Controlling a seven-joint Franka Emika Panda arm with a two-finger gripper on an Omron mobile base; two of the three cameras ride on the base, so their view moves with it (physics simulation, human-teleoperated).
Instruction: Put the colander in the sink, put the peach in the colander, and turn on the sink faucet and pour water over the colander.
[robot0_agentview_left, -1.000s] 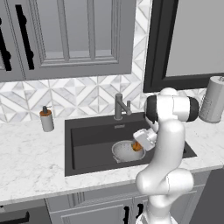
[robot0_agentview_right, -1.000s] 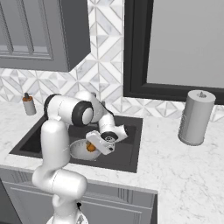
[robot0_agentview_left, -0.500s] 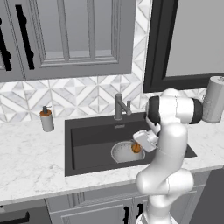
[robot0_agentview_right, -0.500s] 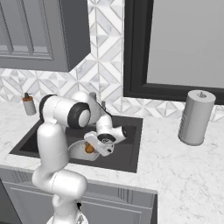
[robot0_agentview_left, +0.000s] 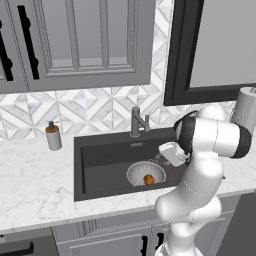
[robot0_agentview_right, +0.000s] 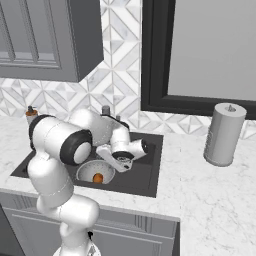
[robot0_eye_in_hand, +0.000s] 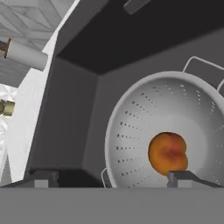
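The colander (robot0_agentview_left: 145, 172) sits on the floor of the dark sink (robot0_agentview_left: 100, 160), right of centre, and the orange peach (robot0_agentview_left: 148, 179) lies inside it. My gripper (robot0_agentview_left: 167, 156) hovers just above and to the right of the colander, open and holding nothing. The hand view looks down into the colander (robot0_eye_in_hand: 144, 127), where the peach (robot0_eye_in_hand: 168, 152) rests loose on the bottom. The open gripper (robot0_eye_in_hand: 111, 179) has one fingertip (robot0_eye_in_hand: 183, 177) just below the fruit. The sink faucet (robot0_agentview_left: 136, 121) stands behind the basin, with no water visible. From the right, the peach (robot0_agentview_right: 98, 177) rests in the colander (robot0_agentview_right: 90, 169) beneath my gripper (robot0_agentview_right: 120, 165).
A soap dispenser (robot0_agentview_left: 52, 136) stands on the marble counter left of the sink. A paper towel roll (robot0_agentview_right: 223, 134) is on the counter to the right. Tiled wall and cabinets rise behind the faucet.
The jaws have spread wider and let go of the peach, which now lies in the colander. The hand has lifted a little, up and to the right.
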